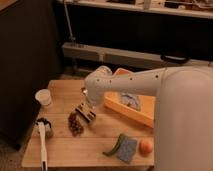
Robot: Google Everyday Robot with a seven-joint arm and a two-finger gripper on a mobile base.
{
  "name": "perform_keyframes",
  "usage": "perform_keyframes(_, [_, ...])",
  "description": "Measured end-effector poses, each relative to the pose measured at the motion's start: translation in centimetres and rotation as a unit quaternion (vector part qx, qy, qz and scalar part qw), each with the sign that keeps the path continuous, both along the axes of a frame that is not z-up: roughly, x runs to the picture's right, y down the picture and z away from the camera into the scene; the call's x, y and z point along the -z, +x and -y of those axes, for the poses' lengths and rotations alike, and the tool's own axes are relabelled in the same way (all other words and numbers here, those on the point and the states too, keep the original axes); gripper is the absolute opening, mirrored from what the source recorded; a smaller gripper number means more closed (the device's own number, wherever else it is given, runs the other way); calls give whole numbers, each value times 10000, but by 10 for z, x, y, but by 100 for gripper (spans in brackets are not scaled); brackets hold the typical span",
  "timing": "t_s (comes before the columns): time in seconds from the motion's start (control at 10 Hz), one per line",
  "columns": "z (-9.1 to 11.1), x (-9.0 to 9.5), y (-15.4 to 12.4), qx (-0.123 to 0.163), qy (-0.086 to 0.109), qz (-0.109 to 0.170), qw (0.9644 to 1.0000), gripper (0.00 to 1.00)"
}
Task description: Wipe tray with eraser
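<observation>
at the left of the wooden table [60,150] stand a white cup [44,97] and, below it, a white-handled brush [42,142]. next come dark grapes [75,123]. just right of them, near the frame's centre, the eraser [86,113] lies on the wood, a small block striped dark, red and pale. my gripper [90,104] hangs right over it, fingers apart; whether it touches, i cannot tell. low down lie a green pepper [115,145] and a blue-grey sponge [127,150]. above them sits the yellow-orange tray [130,115], raised walls, with a grey-blue cloth [129,99] inside. an orange fruit [145,147] lies lower right.

Thick, rounded, smooth white arm [142,82] with a bulbous joint [102,76]; the gripper [90,105] hangs just above the eraser [85,114].
</observation>
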State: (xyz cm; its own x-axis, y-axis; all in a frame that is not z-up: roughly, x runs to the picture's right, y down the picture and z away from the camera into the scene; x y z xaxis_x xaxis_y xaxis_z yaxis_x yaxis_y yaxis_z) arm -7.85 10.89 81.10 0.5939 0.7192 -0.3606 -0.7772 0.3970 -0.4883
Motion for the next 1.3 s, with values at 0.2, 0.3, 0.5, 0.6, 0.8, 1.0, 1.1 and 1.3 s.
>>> perform_keyframes(0.2, [-5,-13,-10,62,-70,88,9999,65])
perform_keyframes(0.3, [-7,-21,-11,93,-128,102,9998,65])
perform_keyframes(0.5, [-9,-28,-16,106,-180,149,9997,65])
perform_keyframes(0.6, [-12,-33,-21,140,-217,189,9995,65])
perform_keyframes(0.8, [-22,-40,-22,160,-298,240,9991,65])
perform_keyframes(1.0, [-31,-46,-25,185,-373,291,9987,65])
perform_keyframes(1.1, [-35,-48,-28,222,-423,309,9984,65])
perform_keyframes(1.3, [-42,-52,-34,270,-530,326,9977,51])
